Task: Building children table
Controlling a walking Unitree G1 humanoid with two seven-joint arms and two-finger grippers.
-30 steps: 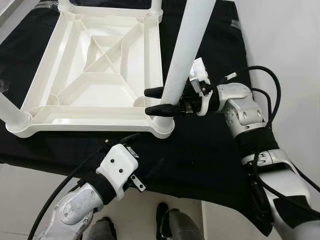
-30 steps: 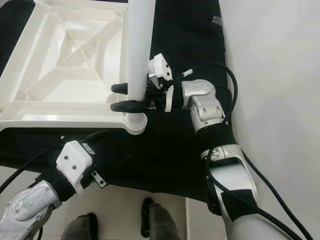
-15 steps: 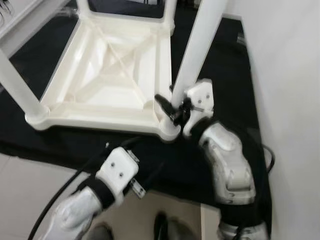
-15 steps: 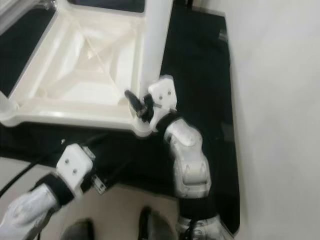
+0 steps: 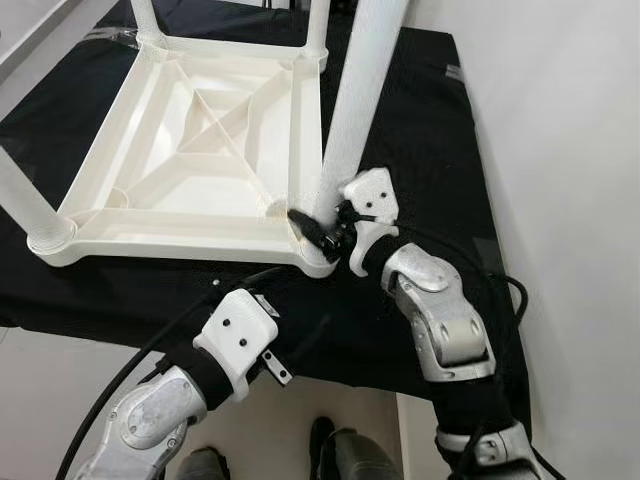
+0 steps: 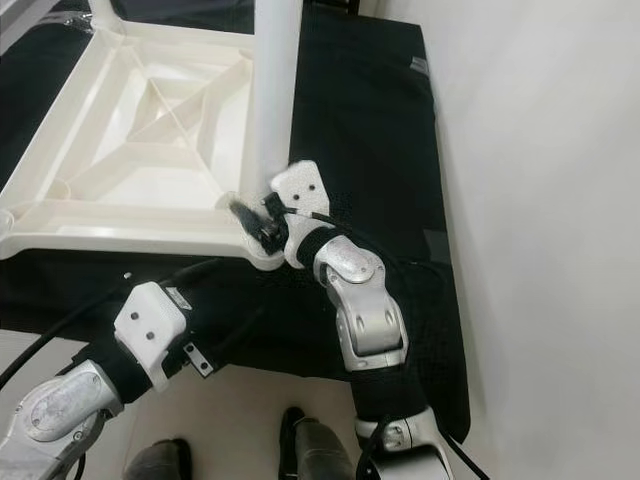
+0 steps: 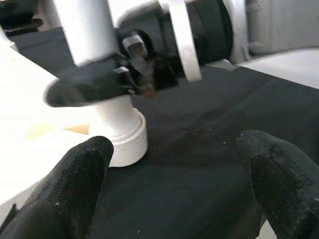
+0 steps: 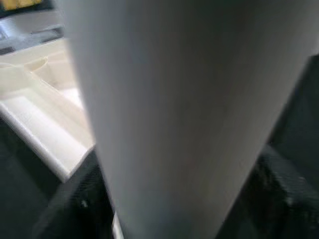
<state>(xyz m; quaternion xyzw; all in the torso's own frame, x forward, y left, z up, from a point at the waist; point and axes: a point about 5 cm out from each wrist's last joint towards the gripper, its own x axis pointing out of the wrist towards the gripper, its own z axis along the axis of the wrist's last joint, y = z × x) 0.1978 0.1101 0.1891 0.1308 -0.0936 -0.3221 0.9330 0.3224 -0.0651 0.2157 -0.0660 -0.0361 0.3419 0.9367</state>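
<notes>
On the black cloth [image 5: 420, 110] lies the upturned white tabletop [image 5: 190, 160], ribs up, with a leg [image 5: 352, 110] standing in its near right corner socket [image 5: 322, 258] and other legs already seated at other corners. In the left eye view the right gripper [image 5: 318, 228] clasps that leg low down, just above the socket, one finger [image 5: 305, 222] showing against the white tube; a second ago it held the leg higher with the forearm reaching in level from the right, and now the elbow is folded and the wrist turned, which I judge to be a twist or push to seat the leg home. The right eye view tells the same: the gripper's fingers hug the leg's base. In the left wrist view the left gripper [image 7: 179, 184] hangs wide open and empty just short of the socket, its fingertips [image 7: 82, 174] apart above the cloth, looking at the right gripper on the leg. The right wrist view has the leg close between dark fingers. The tabletop's ribbed hollows hold nothing; each visible corner socket holds a leg
</notes>
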